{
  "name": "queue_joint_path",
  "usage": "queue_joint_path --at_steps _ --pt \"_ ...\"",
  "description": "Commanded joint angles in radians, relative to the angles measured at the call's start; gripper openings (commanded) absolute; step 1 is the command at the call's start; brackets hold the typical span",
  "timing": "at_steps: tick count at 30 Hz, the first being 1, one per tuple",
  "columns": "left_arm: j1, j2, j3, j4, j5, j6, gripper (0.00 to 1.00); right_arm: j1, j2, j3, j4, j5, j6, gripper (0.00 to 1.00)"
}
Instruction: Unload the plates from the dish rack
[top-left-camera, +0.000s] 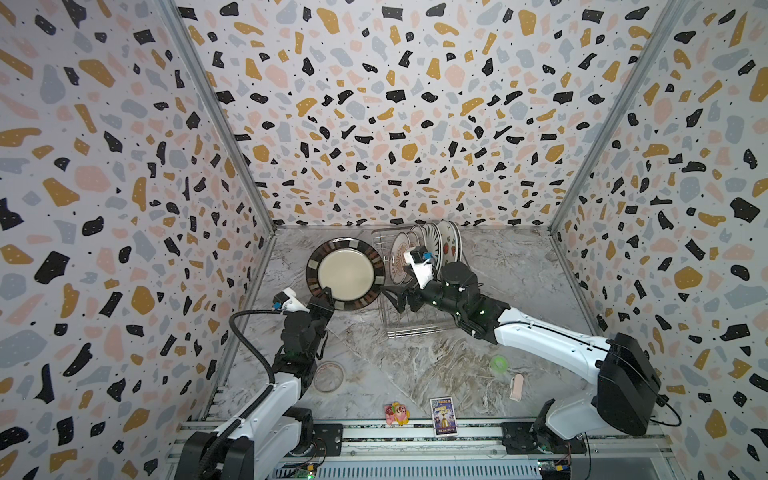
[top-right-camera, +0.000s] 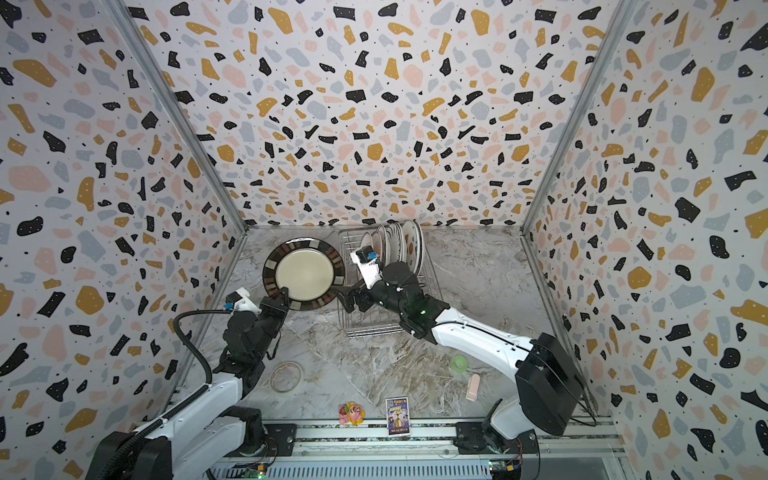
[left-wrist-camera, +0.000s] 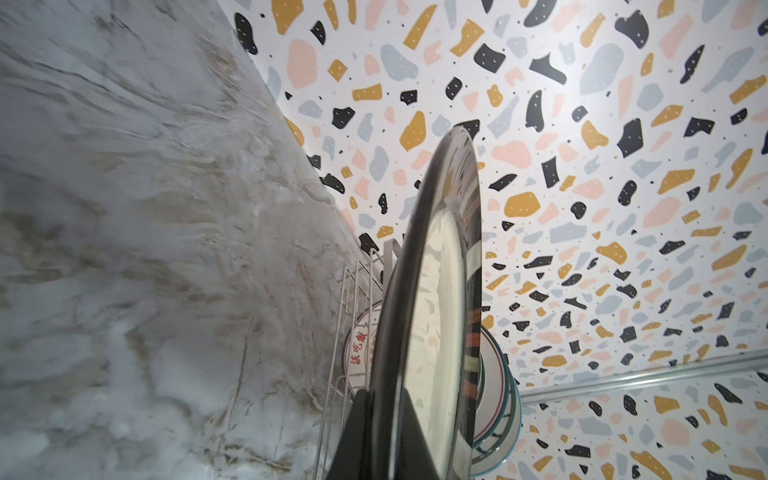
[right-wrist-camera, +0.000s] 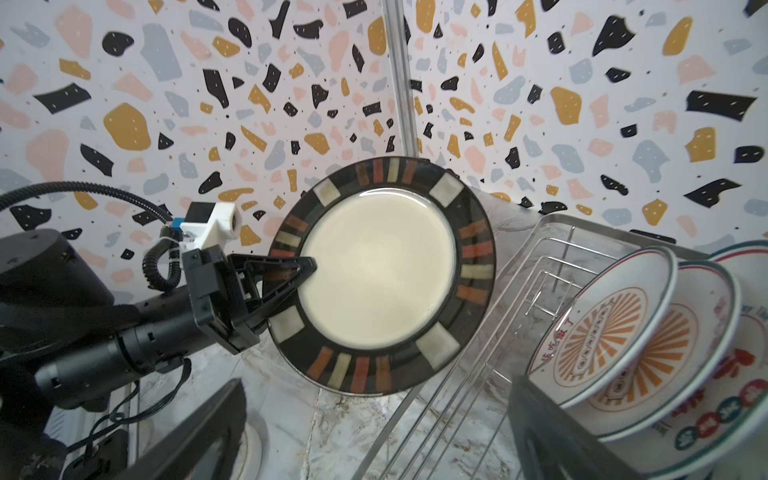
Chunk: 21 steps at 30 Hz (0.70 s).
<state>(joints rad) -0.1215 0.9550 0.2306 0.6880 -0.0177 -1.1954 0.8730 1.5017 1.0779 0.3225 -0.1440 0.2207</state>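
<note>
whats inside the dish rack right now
Several plates stand on edge at the far end of the dish rack; its near end shows bare wire. The right arm hides the middle.

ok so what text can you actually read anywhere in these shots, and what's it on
"该吃饭了": red, on the rim of the front sunburst plate in the dish rack.
"该吃饭": red, on a partly hidden racked plate in the left wrist view.
Coloured-dot characters on the plate further back: too blurred to read.
Small printed card, in both top views: print too small to read.
Brown-rimmed plate: no text.
</note>
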Motion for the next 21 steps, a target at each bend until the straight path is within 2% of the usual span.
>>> queue_joint_path --at_steps 1,14,21 --pt "0.030 -0.021 0.010 0.224 -0.010 -0.064 0.00 0.013 0.029 0.072 -0.036 0.024 -0.037 0.99" --pt "0.094 0.074 -0.020 0.214 -0.118 -0.129 0.00 0.060 0.220 0.264 -0.126 -0.009 -0.096 0.99" --pt "0.109 0.195 -0.042 0.320 -0.121 -0.197 0.00 0.079 0.322 0.370 -0.163 -0.029 -0.113 0.99"
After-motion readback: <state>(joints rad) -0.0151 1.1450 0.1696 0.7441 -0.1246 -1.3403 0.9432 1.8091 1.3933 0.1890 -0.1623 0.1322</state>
